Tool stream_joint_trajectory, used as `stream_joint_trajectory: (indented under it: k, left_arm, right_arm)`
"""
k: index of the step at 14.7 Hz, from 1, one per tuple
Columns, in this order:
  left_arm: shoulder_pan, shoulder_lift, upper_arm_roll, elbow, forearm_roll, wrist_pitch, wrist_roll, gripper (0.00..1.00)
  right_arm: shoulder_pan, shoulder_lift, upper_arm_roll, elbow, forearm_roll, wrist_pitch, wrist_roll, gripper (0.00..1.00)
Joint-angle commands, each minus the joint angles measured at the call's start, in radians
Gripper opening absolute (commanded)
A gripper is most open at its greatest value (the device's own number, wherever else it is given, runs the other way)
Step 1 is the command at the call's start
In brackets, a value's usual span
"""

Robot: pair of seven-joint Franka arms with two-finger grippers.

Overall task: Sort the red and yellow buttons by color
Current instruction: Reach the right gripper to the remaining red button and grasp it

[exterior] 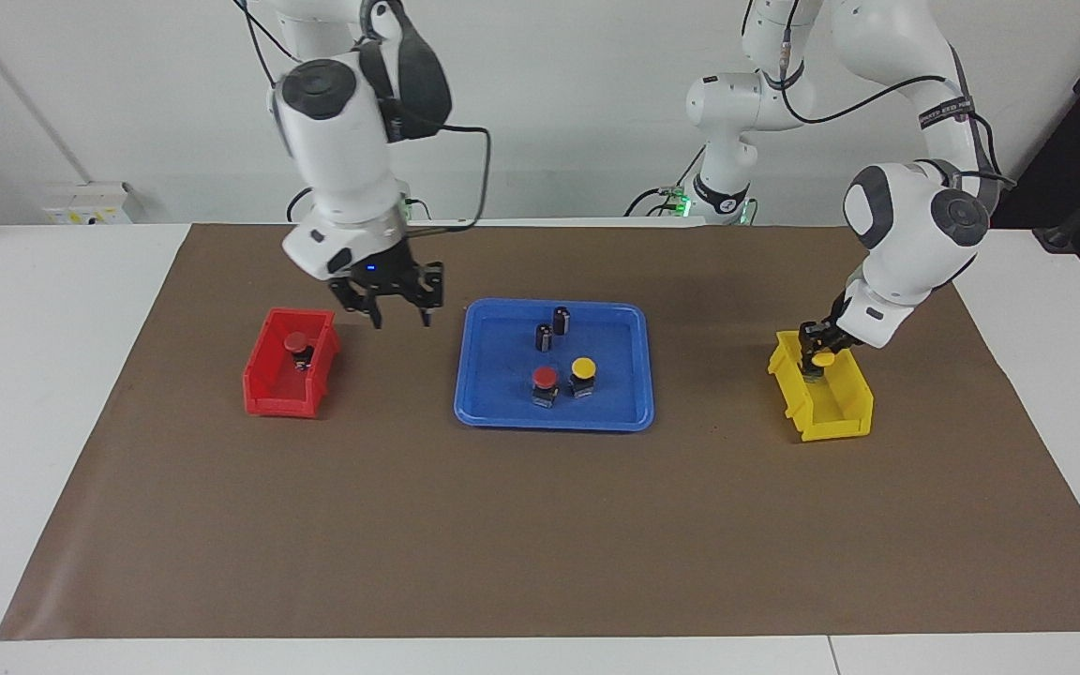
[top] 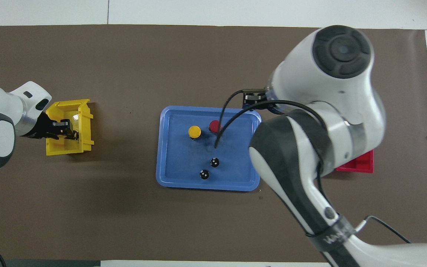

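A red button lies in the red bin at the right arm's end of the table. My right gripper hangs open and empty over the mat between that bin and the blue tray. On the tray a red button and a yellow button stand side by side. My left gripper is low in the yellow bin, shut on a yellow button.
Two small dark cylinders stand on the tray, nearer to the robots than the buttons. A brown mat covers the table. In the overhead view the right arm hides most of the red bin.
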Motion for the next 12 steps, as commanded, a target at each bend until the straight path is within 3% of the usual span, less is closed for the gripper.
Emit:
stream_joint_trajectory:
  k: [1,3,5,8,12]
  left_arm:
    - [0.014,-0.053,-0.007,-0.075,-0.002,0.060,0.017,0.02]
    - [0.016,-0.062,-0.006,-0.098,-0.002,0.085,0.017,0.07]
    - [0.016,-0.062,-0.006,-0.097,-0.002,0.086,0.019,0.45]
    - [0.022,-0.057,-0.006,-0.088,-0.002,0.082,0.017,0.52]
    - [0.023,-0.050,-0.006,0.024,-0.002,-0.037,0.016,0.54]
  right_arm:
    - [0.057,0.121,-0.007,0.062,0.001,0.095,0.099,0.71]
    - [0.074,0.136,-0.007,0.031,-0.002,0.126,0.109,0.70]
    - [0.101,0.157,-0.007,0.026,-0.002,0.137,0.123,0.68]
    - [0.115,0.155,-0.007,-0.058,-0.002,0.223,0.130,0.67]
    - [0.117,0.141,-0.009,-0.099,-0.005,0.237,0.126,0.66]
